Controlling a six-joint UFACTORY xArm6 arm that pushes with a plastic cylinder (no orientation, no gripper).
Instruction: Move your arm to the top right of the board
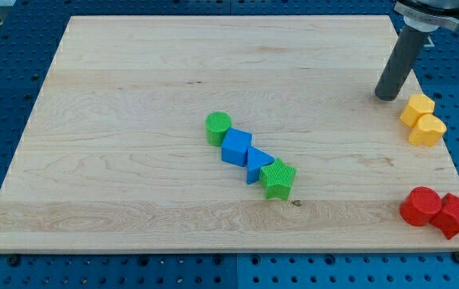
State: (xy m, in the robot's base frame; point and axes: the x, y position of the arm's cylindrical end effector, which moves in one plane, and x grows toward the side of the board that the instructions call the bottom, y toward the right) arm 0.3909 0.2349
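Note:
My tip [387, 95] rests on the wooden board [133, 96] near its top right, at the view's upper right. The dark rod rises from it toward the view's top edge. Two yellow blocks [422, 120] lie just right of and slightly below the tip, a small gap apart from it. In the board's middle lies a diagonal chain: a green cylinder [218, 127], a blue cube [236, 147], a blue triangular block [258, 164] and a green star block [278, 178], touching one another.
A red cylinder [420, 206] and a red star-like block [456, 215] sit at the board's bottom right edge. A blue perforated table [5, 88] surrounds the board.

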